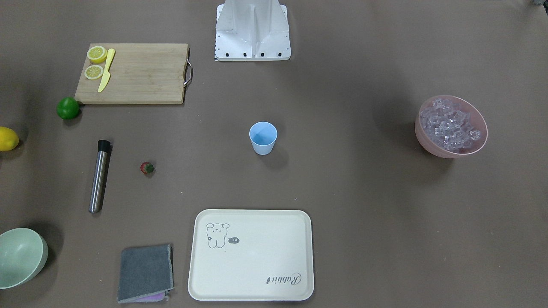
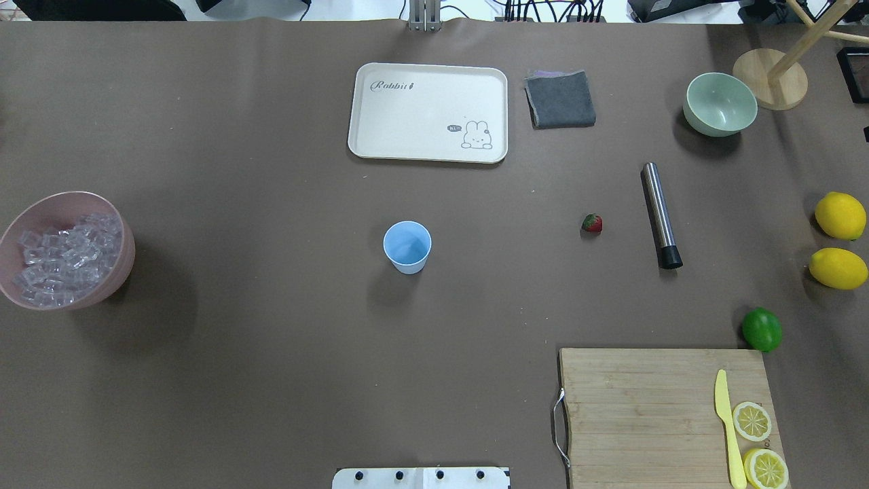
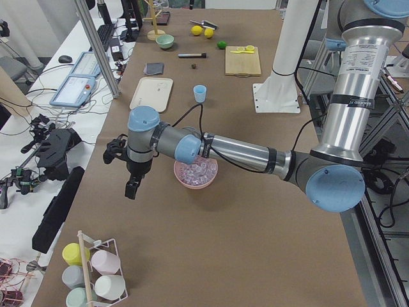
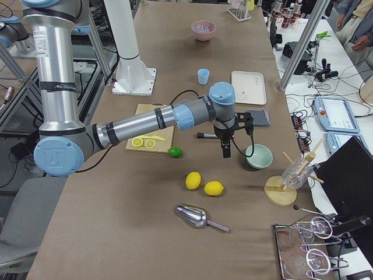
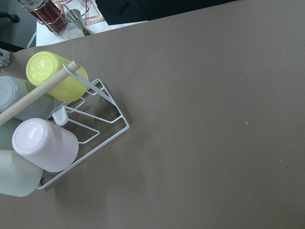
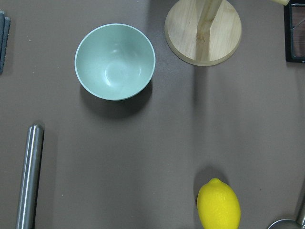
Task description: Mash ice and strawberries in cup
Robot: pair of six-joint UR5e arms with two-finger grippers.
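The light-blue cup (image 1: 263, 137) stands upright mid-table and looks empty; it also shows in the overhead view (image 2: 407, 246). The strawberry (image 1: 147, 168) lies on the table apart from the cup, next to a steel muddler (image 1: 99, 176). The ice (image 1: 449, 124) fills a pink bowl (image 1: 428, 145) at the other end. My left gripper (image 3: 132, 190) hangs above the table past the pink bowl, holding nothing I can see; it is open. My right gripper (image 4: 226, 153) hangs between the muddler and a pale-green bowl (image 4: 259, 156); it is open too.
A cream tray (image 2: 428, 112) and a grey cloth (image 2: 560, 99) lie at the far side. A cutting board (image 2: 645, 407) carries lemon slices and a yellow knife. A lime (image 2: 762, 329), two lemons (image 2: 840, 215) and a wooden stand (image 6: 202, 31) sit at my right. A rack of cups (image 5: 43, 124) stands at my left end.
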